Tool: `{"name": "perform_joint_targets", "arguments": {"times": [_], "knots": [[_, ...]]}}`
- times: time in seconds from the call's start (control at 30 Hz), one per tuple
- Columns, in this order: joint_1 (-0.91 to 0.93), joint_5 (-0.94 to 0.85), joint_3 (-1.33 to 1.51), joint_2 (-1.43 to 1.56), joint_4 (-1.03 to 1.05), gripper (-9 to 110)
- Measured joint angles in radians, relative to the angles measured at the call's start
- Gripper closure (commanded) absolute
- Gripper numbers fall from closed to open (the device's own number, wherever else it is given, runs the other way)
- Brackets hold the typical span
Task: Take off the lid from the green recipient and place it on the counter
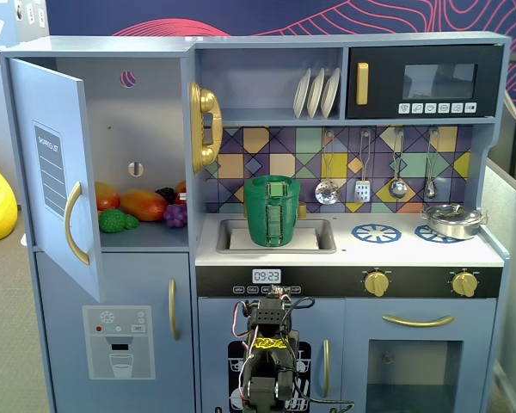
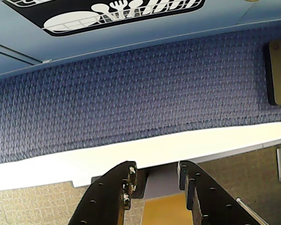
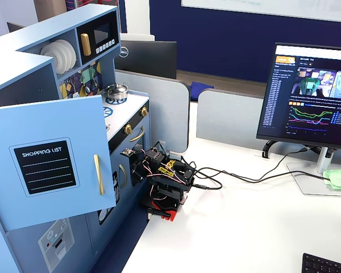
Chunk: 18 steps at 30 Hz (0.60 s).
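While the green recipient (image 1: 279, 212) sits lidded in the sink at the worktop's (image 1: 413, 250) left in a fixed view, the wrist view shows the pincer (image 2: 155, 176) released and empty, so reaching up comes next.

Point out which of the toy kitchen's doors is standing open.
The upper-left cupboard door with the shopping-list panel and gold handle is swung wide, exposing toy fruit. The lower doors and the microwave are shut.

Arm (image 3: 162, 179) folded low, gripper (image 2: 155, 176) jaws apart, empty.
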Motion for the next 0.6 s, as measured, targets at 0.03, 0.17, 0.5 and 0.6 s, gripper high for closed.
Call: {"name": "perform_joint_targets", "arguments": {"times": [0.03, 0.17, 0.5, 0.6], "knots": [[0.000, 0.000, 0.000, 0.000, 0.000, 101], [0.000, 0.000, 0.000, 0.000, 0.000, 101], [0.002, -0.003, 0.000, 0.000, 0.000, 101], [0.021, -0.009, 0.006, -0.005, -0.037, 101]]}}
